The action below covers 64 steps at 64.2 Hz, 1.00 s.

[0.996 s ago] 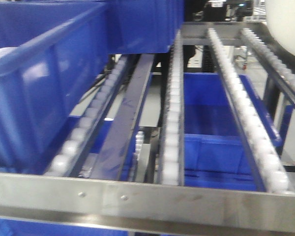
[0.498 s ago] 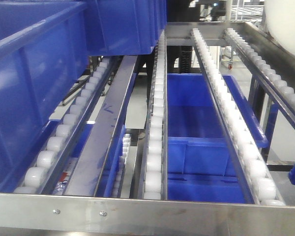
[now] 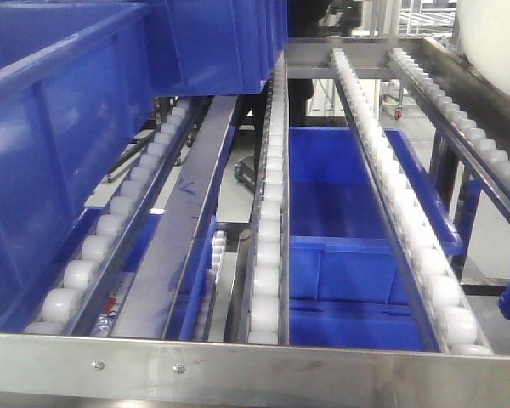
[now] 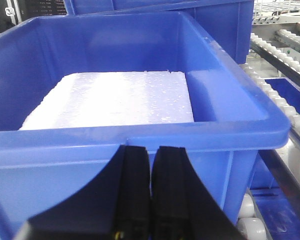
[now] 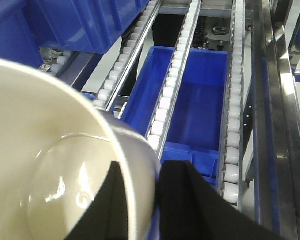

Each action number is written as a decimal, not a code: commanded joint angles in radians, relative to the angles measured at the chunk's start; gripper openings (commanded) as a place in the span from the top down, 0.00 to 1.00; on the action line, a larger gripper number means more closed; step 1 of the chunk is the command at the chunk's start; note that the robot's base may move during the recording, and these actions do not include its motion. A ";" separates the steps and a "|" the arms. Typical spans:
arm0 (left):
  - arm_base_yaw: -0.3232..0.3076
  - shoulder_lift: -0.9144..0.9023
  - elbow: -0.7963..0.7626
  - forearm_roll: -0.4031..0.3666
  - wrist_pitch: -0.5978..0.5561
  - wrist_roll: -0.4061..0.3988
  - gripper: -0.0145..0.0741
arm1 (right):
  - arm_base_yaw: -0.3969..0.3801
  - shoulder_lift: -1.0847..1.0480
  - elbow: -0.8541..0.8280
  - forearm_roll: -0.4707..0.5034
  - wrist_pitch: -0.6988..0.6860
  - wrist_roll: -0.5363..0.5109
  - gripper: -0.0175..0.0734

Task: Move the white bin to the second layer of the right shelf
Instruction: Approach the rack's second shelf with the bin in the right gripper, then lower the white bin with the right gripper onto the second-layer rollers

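Gripping the white bin [image 5: 50,165] by its wall, the right gripper [image 5: 140,200] has one finger inside and one outside the rim, jaws pinched on it; bin hangs above the right shelf second layer [image 3: 391,195], top-right corner in front view. Left gripper [image 4: 150,190] has jaws nearly together, holding nothing, just before a blue crate [image 4: 140,135] w/ a white foam slab [image 4: 115,97]. Judgement: lower bin level so base spans two roller rails [image 5: 165,100], keep clear of the steel front bar [image 3: 255,365], release only once seated. A lower blue crate [image 3: 340,221] sits beyond, underneath.
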 commanded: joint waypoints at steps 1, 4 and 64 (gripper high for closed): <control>-0.004 -0.014 0.037 -0.005 -0.084 -0.004 0.74 | -0.005 0.000 -0.031 -0.010 -0.099 0.000 0.75; -0.004 -0.014 0.037 -0.005 -0.084 -0.004 0.74 | -0.005 0.000 -0.031 -0.010 -0.099 0.000 0.75; -0.004 -0.014 0.037 -0.005 -0.084 -0.004 0.74 | -0.005 0.000 -0.031 -0.010 -0.099 0.000 0.75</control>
